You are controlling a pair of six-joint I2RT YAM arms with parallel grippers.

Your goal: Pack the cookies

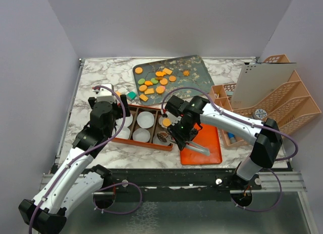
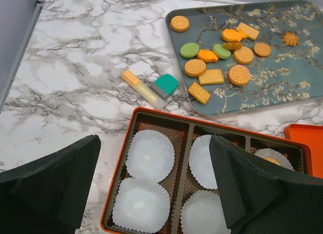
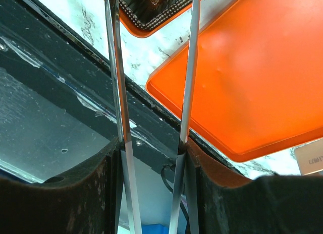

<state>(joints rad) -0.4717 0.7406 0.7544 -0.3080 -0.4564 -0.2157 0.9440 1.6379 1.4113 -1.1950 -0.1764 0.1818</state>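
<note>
The cookies (image 1: pixel 154 81) lie on a blue floral tray (image 1: pixel 194 72) at the back; they also show in the left wrist view (image 2: pixel 222 55). An orange box (image 1: pixel 132 142) with white paper cups (image 2: pixel 150 156) sits in the middle. My left gripper (image 2: pixel 154 188) is open and empty above the box's left end. My right gripper (image 3: pixel 151 148) is shut on metal tongs (image 3: pixel 115 67) over the box's right end. One orange round cookie (image 1: pixel 166 122) sits by the tongs' far end; I cannot tell if it is pinched. A cookie (image 2: pixel 273 161) lies in a right-hand cup.
The orange box lid (image 1: pixel 206 145) lies right of the box near the front edge. A teal and yellow block (image 2: pixel 151 88) lies between the box and the floral tray. Peach file organisers (image 1: pixel 275 100) stand at the right. Grey walls close three sides.
</note>
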